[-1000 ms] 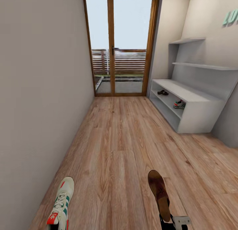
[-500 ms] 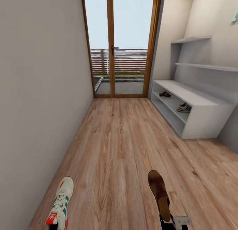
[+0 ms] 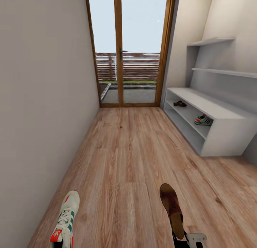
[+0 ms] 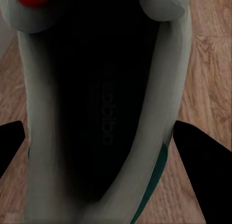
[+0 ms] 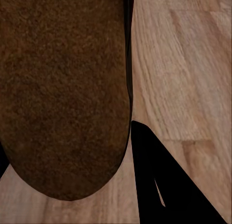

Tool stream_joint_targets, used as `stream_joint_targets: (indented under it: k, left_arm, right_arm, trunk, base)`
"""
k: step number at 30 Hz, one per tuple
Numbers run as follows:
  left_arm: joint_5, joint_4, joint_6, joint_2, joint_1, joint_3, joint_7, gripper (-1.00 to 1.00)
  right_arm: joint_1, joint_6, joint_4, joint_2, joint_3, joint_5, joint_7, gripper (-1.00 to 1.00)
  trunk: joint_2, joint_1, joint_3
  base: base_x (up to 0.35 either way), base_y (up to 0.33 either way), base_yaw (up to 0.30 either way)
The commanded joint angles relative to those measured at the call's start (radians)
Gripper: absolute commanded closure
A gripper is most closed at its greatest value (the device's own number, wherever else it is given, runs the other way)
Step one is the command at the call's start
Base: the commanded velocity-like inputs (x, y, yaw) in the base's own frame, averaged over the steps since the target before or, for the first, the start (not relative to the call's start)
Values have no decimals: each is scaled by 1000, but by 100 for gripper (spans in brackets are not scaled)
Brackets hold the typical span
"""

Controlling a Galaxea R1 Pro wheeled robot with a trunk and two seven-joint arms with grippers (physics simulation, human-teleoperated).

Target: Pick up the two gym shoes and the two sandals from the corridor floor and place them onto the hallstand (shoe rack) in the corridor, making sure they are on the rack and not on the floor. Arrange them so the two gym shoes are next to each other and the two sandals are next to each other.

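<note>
Already half the work showed on the hallstand [image 3: 228, 128] at two o'clock along the right wall: a brown sandal [image 3: 180, 104] lay near the far end of its upper open shelf and a gym shoe [image 3: 203, 120] near the close end of the same shelf, well apart. At seven o'clock the second gym shoe [image 3: 66, 216] was carried toe-forward above the corridor floor [image 3: 132, 158]. In the left wrist view, the left gripper [image 4: 113, 137] held it, one dark finger [image 4: 203, 156] on either side of the heel opening. At five o'clock the second sandal [image 3: 172, 208] pointed ahead, gripped at its heel by the right gripper [image 3: 186, 238]; the right wrist view showed its brown sole against one black finger [image 5: 159, 185].

Both shoes were held only by their rear ends, so a jolt while rolling forward could probably tip one loose, and it would drop to the planks. Since the shelved pair sat far apart, each mate would need its own end; swapping them would break the pairing. The shelf opening looked low, so a raised toe might catch its edge.
</note>
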Motion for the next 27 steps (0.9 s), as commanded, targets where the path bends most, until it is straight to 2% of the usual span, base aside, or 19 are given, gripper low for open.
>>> stream_joint_targets:
  k: [1, 27]
  left_arm:
    - [-10, -2, -3, -2, -1, 6, -5, 100]
    - [-10, -3, -3, -2, -1, 6, -5, 100]
  right_arm:
    - [-1, -3, 0, 1, -8, 3, 6, 100]
    - [-1, -3, 0, 1, -8, 2, 6, 100]
  trunk:
    - [0, 0, -1]
    - [0, 0, -1]
  base:
    - [339, -1, 0]
    - [339, 0, 0]
